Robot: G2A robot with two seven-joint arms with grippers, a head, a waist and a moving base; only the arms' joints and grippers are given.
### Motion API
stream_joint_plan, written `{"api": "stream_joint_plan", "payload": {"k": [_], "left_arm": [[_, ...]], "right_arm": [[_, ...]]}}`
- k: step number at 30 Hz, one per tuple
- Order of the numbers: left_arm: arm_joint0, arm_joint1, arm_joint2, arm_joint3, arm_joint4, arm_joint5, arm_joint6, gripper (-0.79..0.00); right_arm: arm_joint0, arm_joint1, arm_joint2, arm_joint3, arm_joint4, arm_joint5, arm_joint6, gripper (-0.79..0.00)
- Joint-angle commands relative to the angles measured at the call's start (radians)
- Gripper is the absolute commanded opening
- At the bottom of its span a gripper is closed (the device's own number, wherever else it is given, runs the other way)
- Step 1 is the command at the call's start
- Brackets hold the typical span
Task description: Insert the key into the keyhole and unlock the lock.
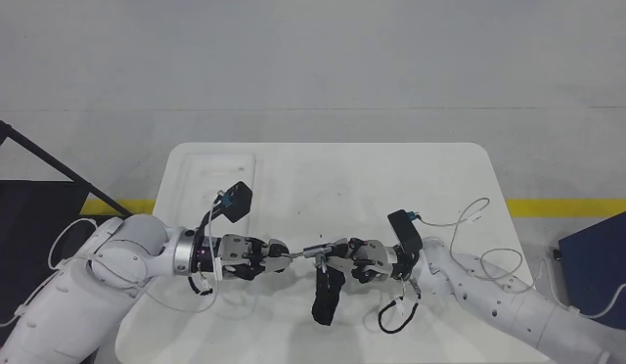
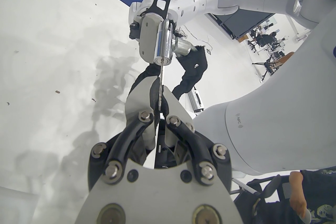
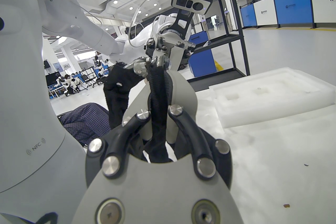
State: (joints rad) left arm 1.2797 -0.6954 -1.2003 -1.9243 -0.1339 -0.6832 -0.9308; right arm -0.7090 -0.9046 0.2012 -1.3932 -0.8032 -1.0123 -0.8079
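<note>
1. I am watching the left gripper (image 2: pixel 159 86) from its wrist view. Its jaws are pinched almost together on the head of a thin silver metal key (image 2: pixel 161 72), with the blade pointing straight out from the tips.
2. The right gripper (image 3: pixel 158 70) is facing it, both raised above the white tabletop (image 1: pixel 391 178) near its front edge. Its jaws are clamped tight on a shiny chrome padlock (image 2: pixel 163 43), and a black fabric strap (image 2: pixel 193 70) is hanging down from the lock.
3. The tip of the key is meeting the round keyhole (image 2: pixel 160 60) in the padlock's end face. In the top view, the key (image 1: pixel 308 253) is bridging the gap between the two grippers.
4. My read is that both grasps are done, alignment is done, and insertion is only beginning, since much of the blade is showing outside the lock.
5. What I am judging as left is pushing the key fully home, then turning it to release the shackle. I cannot tell the shackle's state from here.
6. A white foam tray (image 1: pixel 215 168) with shallow recesses is sitting at the far left of the tabletop, well apart from the action.
</note>
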Motion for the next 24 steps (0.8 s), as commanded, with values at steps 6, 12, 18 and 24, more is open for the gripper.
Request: {"api": "stream_joint_plan", "payload": {"k": [6,12,18,24], "left_arm": [[-0.008,-0.010,0.023,-0.012,0.041,0.001,0.028,-0.785],[0.019,-0.016,-0.002,-0.032,0.167,-0.008,0.138,-0.785],[0.094,-0.019,-0.045,-0.073,0.321,-0.017,0.277,-0.785],[0.162,-0.026,-0.078,-0.111,0.474,-0.010,0.415,-0.785]], "right_arm": [[0.000,0.000,0.000,0.000,0.000,0.000,0.000,-0.785],[0.000,0.000,0.000,0.000,0.000,0.000,0.000,-0.785],[0.000,0.000,0.000,0.000,0.000,0.000,0.000,-0.785],[0.000,0.000,0.000,0.000,0.000,0.000,0.000,-0.785]]}}
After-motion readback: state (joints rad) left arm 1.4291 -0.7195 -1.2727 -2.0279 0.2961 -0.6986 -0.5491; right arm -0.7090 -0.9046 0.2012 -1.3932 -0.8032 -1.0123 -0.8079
